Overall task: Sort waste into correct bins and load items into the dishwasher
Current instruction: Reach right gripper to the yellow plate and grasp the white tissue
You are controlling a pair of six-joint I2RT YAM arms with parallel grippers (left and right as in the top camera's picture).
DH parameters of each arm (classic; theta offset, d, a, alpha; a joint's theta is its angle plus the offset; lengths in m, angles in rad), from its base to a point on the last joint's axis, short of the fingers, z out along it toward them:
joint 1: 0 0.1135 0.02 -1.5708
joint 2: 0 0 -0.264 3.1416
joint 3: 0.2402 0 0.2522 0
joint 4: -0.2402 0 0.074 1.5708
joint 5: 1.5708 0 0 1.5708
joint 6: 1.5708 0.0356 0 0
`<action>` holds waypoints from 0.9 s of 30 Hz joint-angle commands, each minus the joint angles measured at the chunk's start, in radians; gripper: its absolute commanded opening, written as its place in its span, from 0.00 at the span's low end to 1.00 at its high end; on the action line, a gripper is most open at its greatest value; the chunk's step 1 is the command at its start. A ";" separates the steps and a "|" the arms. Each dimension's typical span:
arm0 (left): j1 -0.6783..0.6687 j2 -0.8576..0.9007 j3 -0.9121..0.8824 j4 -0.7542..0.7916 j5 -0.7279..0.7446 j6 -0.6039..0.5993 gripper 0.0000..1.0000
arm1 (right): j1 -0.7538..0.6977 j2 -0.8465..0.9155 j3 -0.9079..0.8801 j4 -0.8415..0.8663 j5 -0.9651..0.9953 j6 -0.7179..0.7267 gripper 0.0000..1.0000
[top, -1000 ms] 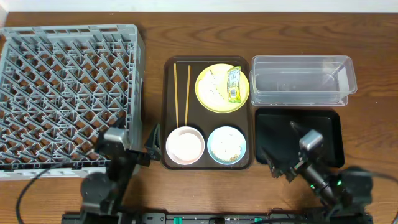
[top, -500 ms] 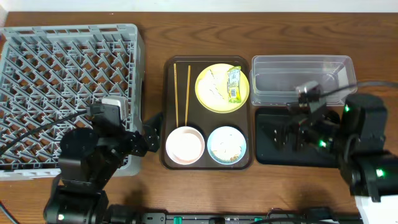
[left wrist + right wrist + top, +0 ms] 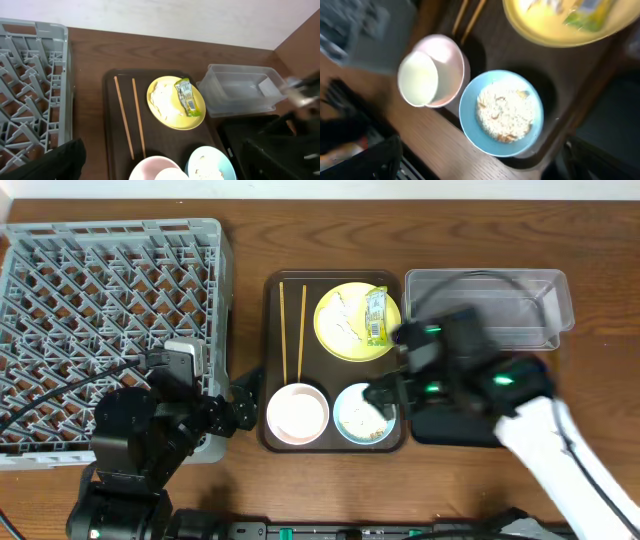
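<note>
Everything to be sorted sits on the brown serving tray at table centre. The grey dish rack is at its 9 o'clock and both bins are at 3 o'clock: the clear tub farther back, the black tray nearer and largely hidden under the right arm.

On the serving tray the yellow plate lies at 1 o'clock, carrying the green-yellow snack wrapper and crumpled tissue. The two chopsticks lie parallel at 11 o'clock. The white-pinkish bowl is at 7 o'clock, and the light blue bowl at 5 o'clock holds rice crumbs.

The right gripper hovers above the light blue bowl, blurred overhead. Its wrist view shows the fingers spread wide at either lower corner with nothing between them. The pose probably makes sense because this bowl is nearest the bins, and its crumbs must be tipped out before racking.

The left gripper sits low at the serving tray's 8 o'clock edge, just beside the rack corner, fingers parted and empty. It is probably stationed there to carry dishes across. The rack holds no dish yet.
</note>
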 commanded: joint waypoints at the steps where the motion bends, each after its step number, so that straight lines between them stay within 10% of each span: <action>1: 0.003 -0.005 0.026 -0.004 0.013 -0.013 0.98 | 0.079 0.061 0.031 0.058 0.150 0.097 0.88; 14: 0.003 -0.005 0.026 -0.026 0.013 -0.013 0.98 | 0.077 0.523 0.457 0.105 0.294 0.049 0.63; 27: 0.003 -0.005 0.026 -0.026 0.013 -0.013 0.98 | 0.067 0.816 0.463 0.340 0.386 0.053 0.63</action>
